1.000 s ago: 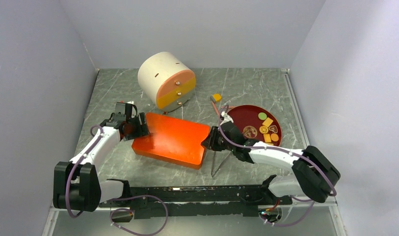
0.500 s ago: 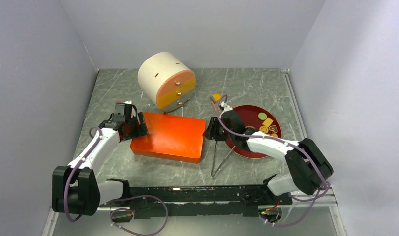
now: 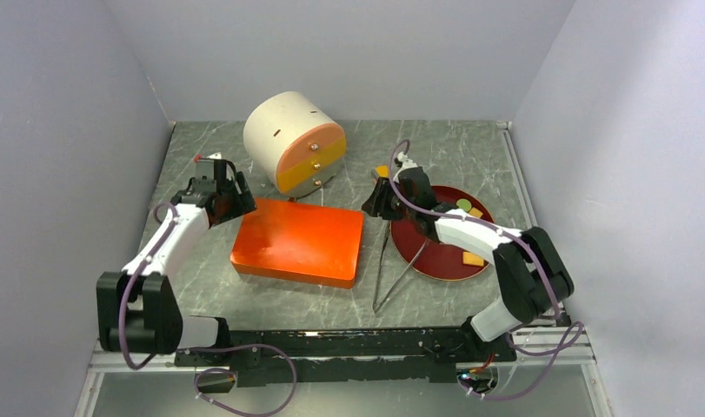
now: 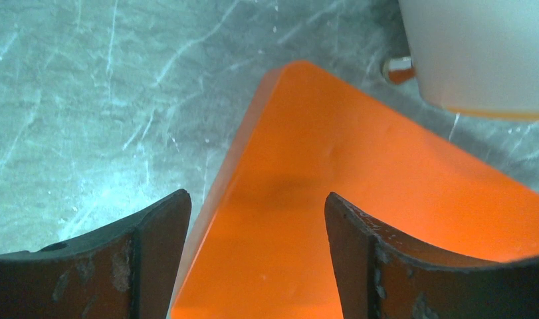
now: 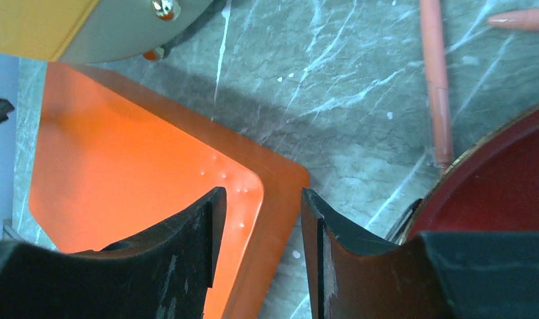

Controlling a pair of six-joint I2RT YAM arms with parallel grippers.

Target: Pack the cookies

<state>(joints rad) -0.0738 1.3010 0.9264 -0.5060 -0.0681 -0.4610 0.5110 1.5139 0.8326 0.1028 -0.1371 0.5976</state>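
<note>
flanking the orange box (image 3: pixel 301 241) at its far corners, the left gripper (image 4: pixel 256 206) and the right gripper (image 5: pixel 260 199) both hold their fingers apart; the cookies (image 3: pixel 473 258) lie on the dark red plate (image 3: pixel 427 252) to the right, partly hidden by the right arm.

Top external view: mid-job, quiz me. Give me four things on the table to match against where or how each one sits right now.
Things:
1. orange box
2. round drawer chest
3. red plate
4. tongs

Descriptions:
A. carries cookies
B. farthest back, cream with orange and yellow drawer fronts
C. thin, lying between box and plate
D. flat, just left of the tongs

Pairs: 1-D, 2-B, 3-A, 4-C
</note>
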